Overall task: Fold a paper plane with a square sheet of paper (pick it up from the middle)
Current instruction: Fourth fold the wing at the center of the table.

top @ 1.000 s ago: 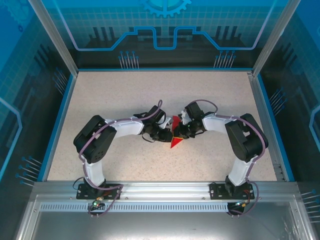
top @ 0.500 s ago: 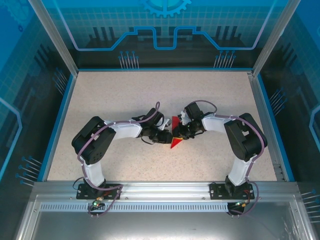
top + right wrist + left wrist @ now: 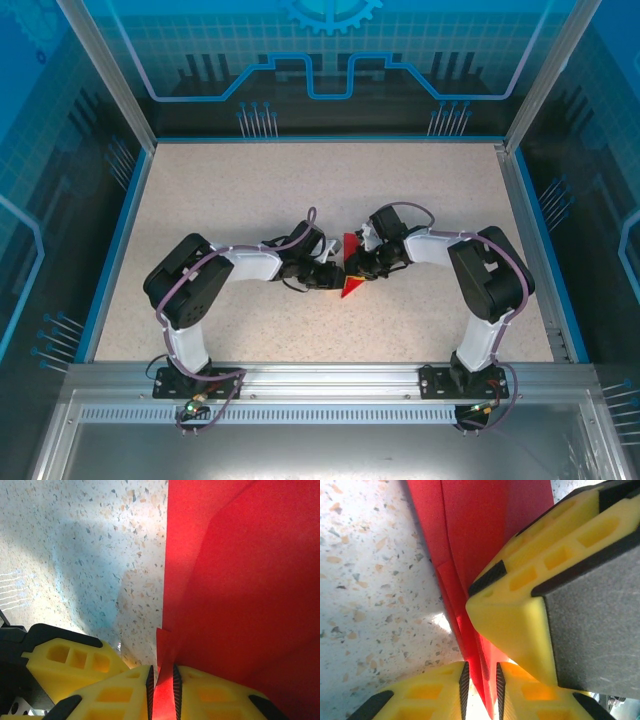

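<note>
Creased red paper sheet (image 3: 349,287), middle of the desk (image 3: 250,190).
Left pincer (image 3: 480,675) and right pincer (image 3: 162,677) each pinch a folded edge of it, meeting from opposite sides.

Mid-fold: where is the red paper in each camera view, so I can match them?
Top external: paper in the middle of the table, tip toward the near edge.
Left wrist: paper runs from top centre down into the left end effector.
Right wrist: paper covers the right half, edge pinched by the right end effector.
Shared landmark: the speckled table beside the paper.
</note>
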`<action>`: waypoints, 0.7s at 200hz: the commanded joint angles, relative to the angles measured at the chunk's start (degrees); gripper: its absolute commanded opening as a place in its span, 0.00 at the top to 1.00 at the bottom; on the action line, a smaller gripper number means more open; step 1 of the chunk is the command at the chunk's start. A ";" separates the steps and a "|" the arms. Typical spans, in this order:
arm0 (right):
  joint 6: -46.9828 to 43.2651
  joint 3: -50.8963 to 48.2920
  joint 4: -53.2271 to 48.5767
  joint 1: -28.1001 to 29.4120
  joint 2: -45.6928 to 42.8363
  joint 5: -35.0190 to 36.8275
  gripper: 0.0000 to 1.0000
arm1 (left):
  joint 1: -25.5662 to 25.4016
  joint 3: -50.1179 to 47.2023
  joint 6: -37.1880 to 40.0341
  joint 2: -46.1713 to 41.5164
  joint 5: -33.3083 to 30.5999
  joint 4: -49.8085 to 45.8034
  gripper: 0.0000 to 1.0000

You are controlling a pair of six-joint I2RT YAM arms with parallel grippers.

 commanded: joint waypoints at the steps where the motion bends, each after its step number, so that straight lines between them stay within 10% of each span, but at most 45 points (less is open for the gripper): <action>1: 0.53 -1.09 -0.56 0.06 -0.17 -1.54 0.80 | -0.43 -0.40 -0.94 1.08 1.87 2.32 0.78; 140: 0.75 -0.72 -1.05 -2.11 -3.88 -2.16 0.73 | -1.15 1.04 1.87 3.61 0.13 -1.64 0.96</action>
